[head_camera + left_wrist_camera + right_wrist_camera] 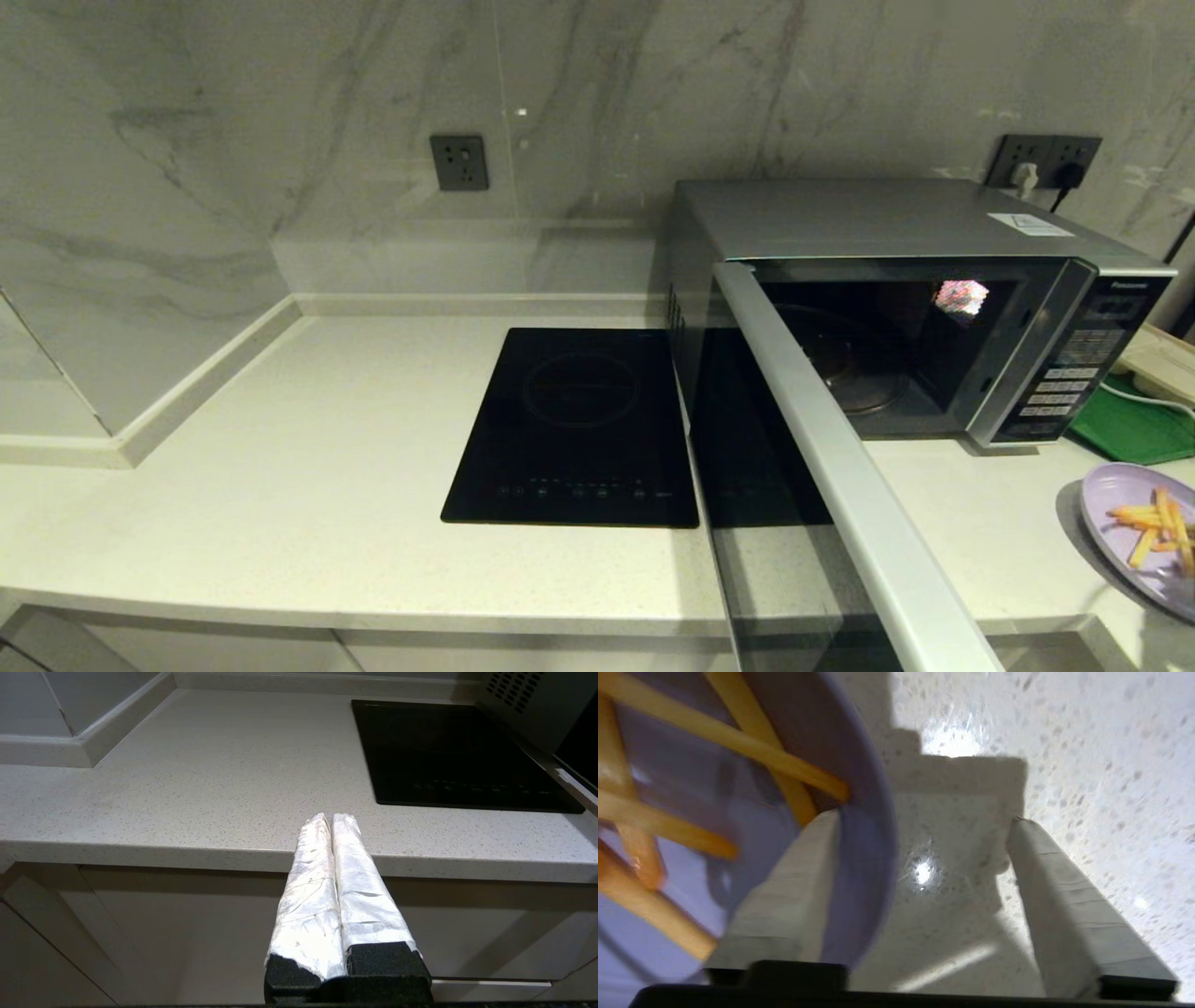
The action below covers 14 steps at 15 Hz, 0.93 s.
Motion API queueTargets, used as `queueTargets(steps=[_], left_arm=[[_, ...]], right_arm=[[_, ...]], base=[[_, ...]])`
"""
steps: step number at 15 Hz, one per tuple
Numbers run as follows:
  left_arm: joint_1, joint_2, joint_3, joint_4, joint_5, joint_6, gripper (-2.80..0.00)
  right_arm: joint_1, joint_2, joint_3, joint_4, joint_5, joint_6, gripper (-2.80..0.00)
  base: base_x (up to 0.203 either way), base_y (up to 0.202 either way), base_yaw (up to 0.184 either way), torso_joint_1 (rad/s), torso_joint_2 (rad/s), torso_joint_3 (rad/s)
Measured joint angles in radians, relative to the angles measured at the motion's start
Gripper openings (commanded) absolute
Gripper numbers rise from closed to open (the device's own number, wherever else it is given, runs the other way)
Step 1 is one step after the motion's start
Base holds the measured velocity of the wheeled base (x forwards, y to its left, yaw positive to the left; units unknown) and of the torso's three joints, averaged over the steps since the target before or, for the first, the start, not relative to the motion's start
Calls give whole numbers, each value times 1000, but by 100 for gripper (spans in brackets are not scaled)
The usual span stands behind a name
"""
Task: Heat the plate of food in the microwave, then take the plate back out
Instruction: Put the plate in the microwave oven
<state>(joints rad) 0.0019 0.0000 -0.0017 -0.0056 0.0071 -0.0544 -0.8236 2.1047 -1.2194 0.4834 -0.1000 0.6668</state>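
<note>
plate of food: pale lilac, orange-yellow fries | microwave: silver, dark glass door | hob: black | counter: speckled off-white | tray: green

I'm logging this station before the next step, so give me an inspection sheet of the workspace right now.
Surface: pale speckled counter, bare in front of the hob.
Job's things: microwave with door swung open, cavity without a plate; plate of fries on the counter at right.
Clutter: black hob; green tray.
Grippers: left gripper shut, higher than the counter top; right gripper open, one finger inside the plate's rim.
Cables: black plug and white plug in the wall outlet; white cable over the tray.
Surroundings: marble wall with a second socket.
</note>
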Motion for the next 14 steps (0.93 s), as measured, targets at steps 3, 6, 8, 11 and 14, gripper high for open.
queueTargets(steps=[3,6,8,11,14], left_arm=[[-1,0,0,0,1,1,-280],[-1,0,0,0,0,0,-280],[-1,0,0,0,0,0,-280],[-1,0,0,0,1,0,-280],[-1,0,0,0,1,0,-280]], right_arm=[[0,7,-1,0,-1,0,-280],[0,6,1,-23,-2,0,-280],[-1,2,2,-26,-2,0,-280],[0,-1,3,-25,-2,0,-280],[0,-7,2,-23,0,0,-280]], base=[[0,0,0,0,0,0],[0,0,0,0,0,0],[0,0,0,0,0,0],[0,0,0,0,0,0],[0,0,0,0,0,0]])
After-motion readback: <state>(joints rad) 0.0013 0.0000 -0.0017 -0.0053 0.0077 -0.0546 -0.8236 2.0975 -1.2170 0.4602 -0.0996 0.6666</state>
